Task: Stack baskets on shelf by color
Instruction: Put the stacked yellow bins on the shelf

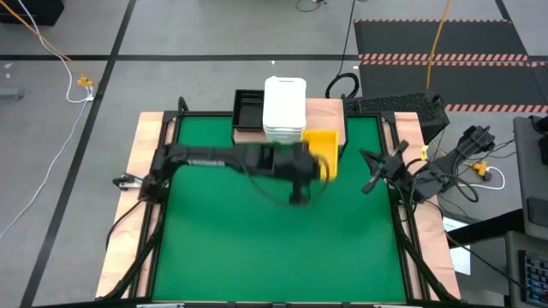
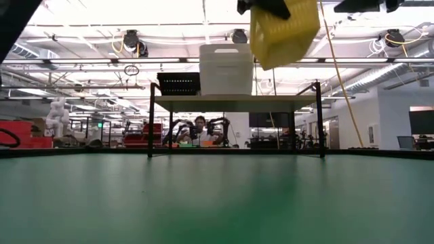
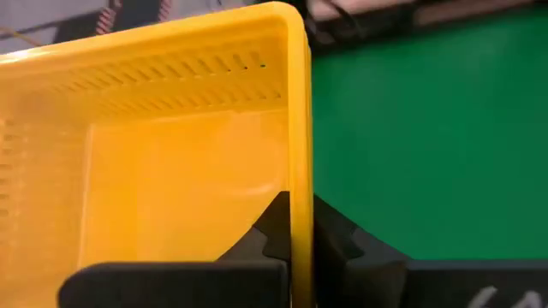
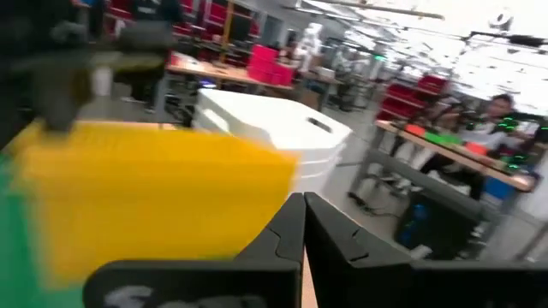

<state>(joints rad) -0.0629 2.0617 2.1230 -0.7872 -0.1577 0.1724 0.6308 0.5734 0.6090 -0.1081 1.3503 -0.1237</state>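
A yellow mesh-sided basket (image 1: 322,147) (image 2: 283,30) hangs tilted in the air in front of the shelf, held by my left gripper (image 3: 298,214) (image 1: 310,164). The shelf (image 2: 234,102) (image 1: 327,111) is a light wood board on black legs at the table's far edge. A stack of white baskets (image 1: 284,107) (image 2: 226,68) stands on its middle, with a black basket (image 1: 249,106) (image 2: 178,83) to their left. My right gripper (image 4: 304,224) (image 1: 373,175) waits shut at the table's right side, facing the yellow basket (image 4: 154,192) and the white stack (image 4: 274,128). My left gripper pinches the yellow basket's side wall (image 3: 300,184) at its rim, one finger (image 3: 261,231) inside the basket and one finger (image 3: 342,235) outside. The basket is lifted clear of the table and the shelf and sits tilted in the hold, above shelf height in the low view.
The shelf's right third (image 1: 355,111) is bare wood. Green table surface (image 1: 282,248) lies open in front of the shelf. Cables and a dark box (image 1: 402,107) sit beyond the table's far right corner. A person (image 2: 200,129) shows in the room behind.
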